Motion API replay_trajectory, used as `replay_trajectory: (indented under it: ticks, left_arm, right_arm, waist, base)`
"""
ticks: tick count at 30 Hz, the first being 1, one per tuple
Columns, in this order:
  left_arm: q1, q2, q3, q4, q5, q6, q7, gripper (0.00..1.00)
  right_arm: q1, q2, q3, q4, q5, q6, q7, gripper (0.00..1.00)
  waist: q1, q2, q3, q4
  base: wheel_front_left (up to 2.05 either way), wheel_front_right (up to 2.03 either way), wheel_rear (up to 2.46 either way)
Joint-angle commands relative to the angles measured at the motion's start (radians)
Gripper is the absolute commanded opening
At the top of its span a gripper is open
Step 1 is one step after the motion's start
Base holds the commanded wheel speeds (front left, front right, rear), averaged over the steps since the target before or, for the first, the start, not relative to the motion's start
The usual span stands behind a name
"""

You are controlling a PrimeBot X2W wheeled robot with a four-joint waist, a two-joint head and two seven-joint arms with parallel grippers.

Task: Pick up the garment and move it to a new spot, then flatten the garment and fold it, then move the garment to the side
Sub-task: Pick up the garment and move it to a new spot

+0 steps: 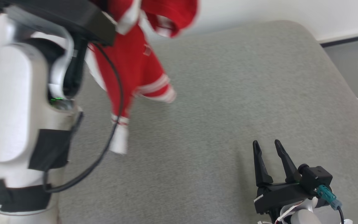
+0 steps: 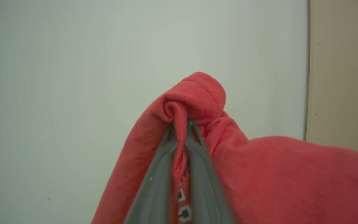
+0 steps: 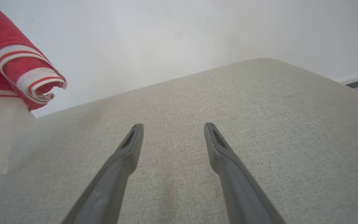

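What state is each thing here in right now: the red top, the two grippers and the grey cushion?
red garment, lifted and hanging bunched up, not yet flattened or folded
left gripper, shut on a rolled fold of the red garment
right gripper, open, holding nothing, low over the grey cushion
grey cushion, flat and smooth

Garment (image 1: 135, 68): one piece, red fabric with white trim. Red-and-white striped bands at cuffs and hem, and a white panel at the lowest end. State: bunched and hanging; blurred in the head view. Hold: a fold is pinched between the closed jaws of the left gripper (image 2: 180, 123), with a rolled, stitched edge bulging just past the fingertips and the bulk draping to both sides. A curled striped cuff hangs well left of the right gripper (image 3: 173, 125), clear of its spread jaws.
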Motion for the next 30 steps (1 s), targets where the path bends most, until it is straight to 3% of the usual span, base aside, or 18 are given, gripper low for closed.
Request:
replay_trajectory:
  ticks: [1, 7, 12, 18, 24, 25, 26, 30]
  left_arm:
    - [0.000, -0.005, -0.002, 0.008, -0.002, 0.000, -0.003, 0.00]
    - [0.114, -0.030, -0.012, 0.051, -0.019, 0.020, -0.040, 0.00]
    - [0.286, -0.018, 0.005, 0.112, -0.029, 0.043, -0.101, 0.00]
    - [0.470, -0.007, 0.018, 0.288, -0.044, 0.045, -0.183, 0.00]
    - [0.473, -0.011, 0.008, 0.454, -0.031, 0.028, -0.272, 0.00]
    - [0.462, -0.014, 0.008, 0.469, -0.031, 0.026, -0.292, 0.35]
    - [0.451, -0.017, 0.009, 0.478, -0.030, 0.022, -0.314, 0.97]
    - [0.426, -0.021, 0.017, 0.485, -0.026, 0.024, -0.383, 1.00]
  right_arm:
    - [-0.010, 0.003, 0.001, -0.003, 0.006, 0.003, -0.004, 1.00]
    - [-0.013, 0.003, -0.014, -0.020, 0.001, 0.003, -0.003, 1.00]
    - [-0.021, 0.003, -0.025, -0.026, -0.015, 0.003, -0.003, 1.00]
    - [-0.043, 0.003, -0.007, -0.022, -0.024, 0.003, -0.003, 1.00]
    - [-0.053, 0.003, 0.003, -0.016, -0.034, 0.003, -0.003, 1.00]
    - [-0.052, 0.002, 0.000, -0.014, -0.035, 0.003, -0.003, 1.00]
    - [-0.050, 0.002, -0.001, -0.013, -0.037, 0.003, -0.003, 1.00]
    - [-0.033, 0.002, -0.008, -0.006, -0.042, 0.003, -0.003, 1.00]
  waist:
    - [0.0001, 0.0001, 0.009, -0.041]
    - [0.0001, 0.0001, 0.048, -0.065]
    - [0.0001, 0.0001, 0.083, -0.060]
    - [0.0001, 0.0001, 0.112, -0.059]
    - [0.0001, 0.0001, 0.117, -0.043]
    - [0.0001, 0.0001, 0.112, -0.038]
    - [0.0001, 0.0001, 0.106, -0.033]
    - [0.0001, 0.0001, 0.067, -0.011]
  base:
    - [0.00, 0.00, 0.00]
    - [0.00, 0.00, 0.00]
    - [0.00, 0.00, 0.00]
    - [0.00, 0.00, 0.00]
    - [0.00, 0.00, 0.00]
    - [0.00, 0.00, 0.00]
    - [0.00, 0.00, 0.00]
    - [0.00, 0.00, 0.00]
